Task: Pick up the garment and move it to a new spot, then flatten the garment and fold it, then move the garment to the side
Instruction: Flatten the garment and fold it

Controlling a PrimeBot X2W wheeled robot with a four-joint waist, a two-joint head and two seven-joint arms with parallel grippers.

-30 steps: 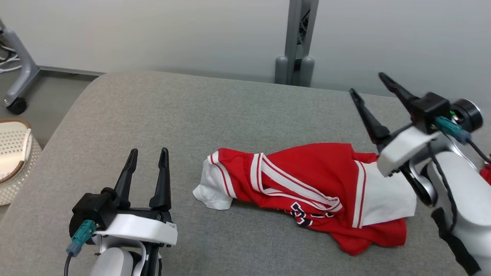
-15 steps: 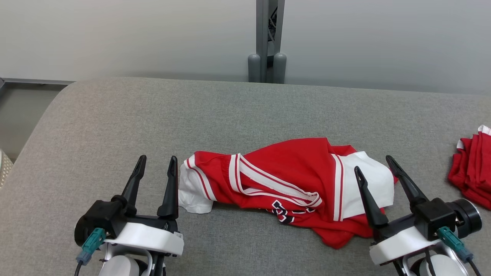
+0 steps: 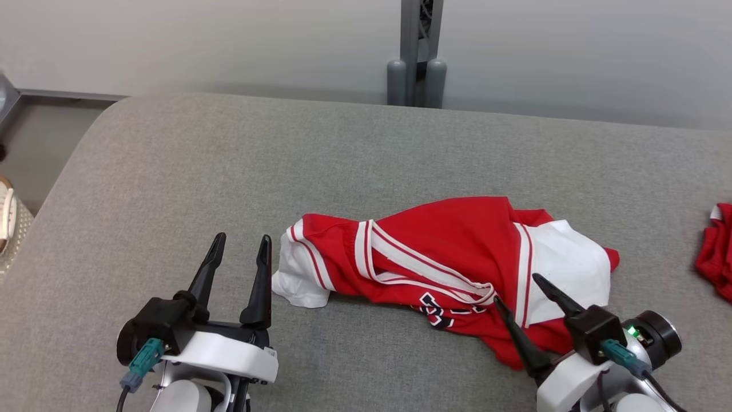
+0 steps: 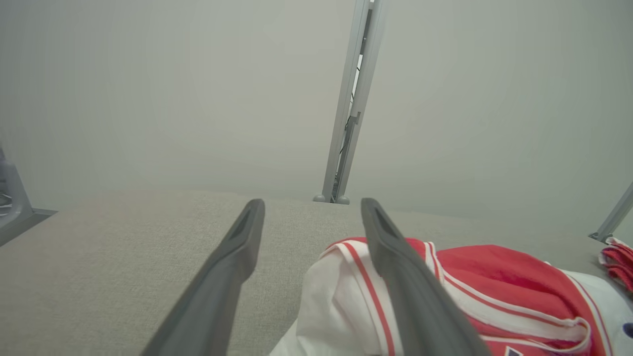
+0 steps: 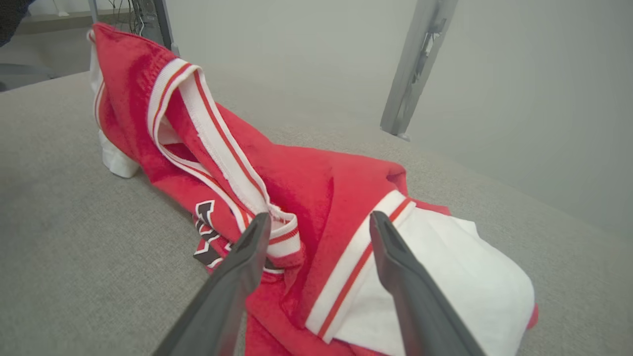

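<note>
Right hand (image 3: 516, 287) has been brought down from far right, over the right end of the garment (image 3: 452, 257), fingers apart, nothing held. Left hand (image 3: 243, 236) is kept spread beside the left end. Garment is left crumpled mid-tabletop (image 3: 343, 160); pickup is judged imminent.

Grey, fabric-covered counter (image 3: 229, 171), seen from its near side, with a rounded far-left corner and a straight far edge. 2 items lie directly on it. (1) A crumpled garment (image 3: 446, 252), red with white-and-red striped trim, white panels at both ends and dark lettering on its near side. It is stretched left to right as a long, low heap, right of the middle and towards the near edge. (2) A bunched red cloth (image 3: 715, 257) with a sliver of white trim, at the right margin, cut off by the frame, well apart from the garment.
</note>
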